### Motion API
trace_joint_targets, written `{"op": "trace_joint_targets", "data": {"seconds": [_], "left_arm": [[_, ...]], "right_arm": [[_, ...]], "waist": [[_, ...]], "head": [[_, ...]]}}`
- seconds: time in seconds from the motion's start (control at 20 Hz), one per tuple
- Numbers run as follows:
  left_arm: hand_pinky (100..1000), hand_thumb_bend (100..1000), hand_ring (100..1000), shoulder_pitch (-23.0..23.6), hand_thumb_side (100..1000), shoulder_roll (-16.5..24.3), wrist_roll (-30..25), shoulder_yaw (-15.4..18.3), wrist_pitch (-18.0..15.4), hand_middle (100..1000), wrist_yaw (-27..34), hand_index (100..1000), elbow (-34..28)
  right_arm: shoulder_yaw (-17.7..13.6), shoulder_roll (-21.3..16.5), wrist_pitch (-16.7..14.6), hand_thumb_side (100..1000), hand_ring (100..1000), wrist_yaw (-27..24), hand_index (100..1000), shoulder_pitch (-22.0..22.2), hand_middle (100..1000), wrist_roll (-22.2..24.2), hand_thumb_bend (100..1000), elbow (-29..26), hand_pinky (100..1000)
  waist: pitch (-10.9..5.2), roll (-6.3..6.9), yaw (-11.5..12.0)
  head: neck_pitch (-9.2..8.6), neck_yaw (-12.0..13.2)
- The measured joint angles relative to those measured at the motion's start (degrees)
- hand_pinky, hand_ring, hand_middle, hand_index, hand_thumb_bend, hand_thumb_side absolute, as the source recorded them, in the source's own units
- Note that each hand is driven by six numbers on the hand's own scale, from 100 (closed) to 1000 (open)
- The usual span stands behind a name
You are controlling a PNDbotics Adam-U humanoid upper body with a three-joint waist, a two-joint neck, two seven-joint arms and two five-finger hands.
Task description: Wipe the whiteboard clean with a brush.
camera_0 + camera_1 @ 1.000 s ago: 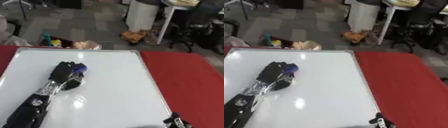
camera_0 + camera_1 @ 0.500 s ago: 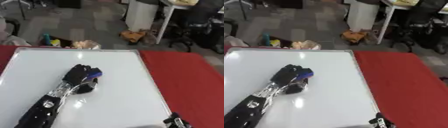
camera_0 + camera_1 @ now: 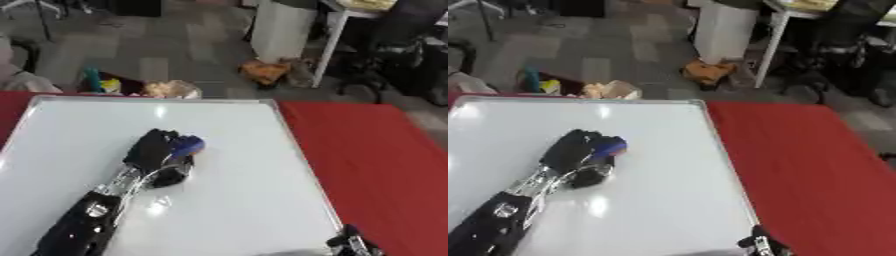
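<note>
The left robot hand [image 3: 156,150] is down on the whiteboard [image 3: 245,190], fingers curled over a blue brush [image 3: 186,145]; only the blue end shows, poking out at the hand's far-right side, so the long axis looks to run from near-left to far-right, though most of it is hidden under the fingers; the brush sits a little right of the board's middle, about halfway between near and far edges; the forearm, black with silver joints, comes in from the near-left corner and slants up toward the far right, lying low over the board, back of the hand facing up; the board surface around it reads white with glare spots, and I can't make out any marks on it; the board lies flat on the red bench [image 3: 376,150], its right edge running beside a wide strip of bare red; the right robot hand [image 3: 353,243] just peeks in at the near edge, right of the board's near-right corner, only dark fingertips showing, so how far open it is I cannot tell.
</note>
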Motion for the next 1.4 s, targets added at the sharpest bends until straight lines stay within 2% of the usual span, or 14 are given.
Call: {"op": "trace_joint_targets", "data": {"seconds": [0.35, 0.75, 1.1, 1.4], "left_arm": [[858, 100, 821, 0.76, 1000, 3.96, 0.3, 3.58, 5.66, 779, 4.0, 916, 1.07], [854, 100, 822, 2.06, 1000, 9.24, 1.1, 6.33, 10.15, 778, 9.17, 917, 1.38], [858, 100, 821, 2.8, 1000, 11.24, 1.39, 6.88, 11.46, 778, 10.9, 915, 1.53], [865, 100, 819, 2.79, 1000, 11.21, 0.73, 6.33, 10.13, 776, 10.31, 911, 1.54]], "right_arm": [[-0.02, 0.0, -0.12, 848, 351, 0.0, 552, 0.0, 153, -0.14, 100, 0.0, 422], [-0.04, -0.01, -0.13, 849, 351, 0.0, 552, 0.01, 153, -0.29, 100, 0.0, 422], [-0.06, -0.02, -0.12, 849, 351, 0.0, 552, 0.01, 153, -0.33, 100, 0.01, 422], [-0.06, -0.02, -0.12, 848, 351, 0.0, 552, 0.01, 153, -0.33, 100, 0.01, 422]], "waist": [[-0.1, 0.15, 0.51], [0.02, 0.3, 0.77], [0.02, 0.35, 0.93], [-0.02, 0.33, 0.91]], "head": [[-0.01, -0.21], [-0.01, -0.42], [-0.01, -0.46], [-0.02, -0.47]]}}
